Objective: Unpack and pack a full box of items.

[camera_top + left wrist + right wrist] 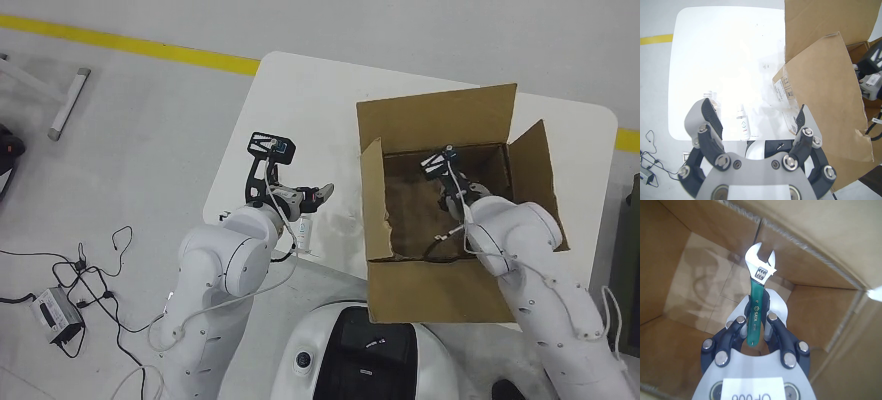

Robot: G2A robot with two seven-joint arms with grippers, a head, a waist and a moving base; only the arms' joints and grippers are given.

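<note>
A white table (300,110) stood by a yellow floor line (130,45), with loose cables (75,268) and a power adapter (55,315) nearby.

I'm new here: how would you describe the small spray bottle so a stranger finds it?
Start at the white table, beside the cardboard box. Near the edge closest to the robot are two bottles. The spray bottle is the smaller, white one with a slim nozzle, unlike the clear water bottle.

Clear bottle (718,107): lower body hidden behind a pad (712,117) of the left gripper (753,111).
Cardboard box (821,85): walls and flaps cut off by the frame edge in the left wrist view; rim blurred in the right wrist view.
Wrench (761,262): handle sides covered by fingers (779,306) of the right gripper (759,295).
</note>
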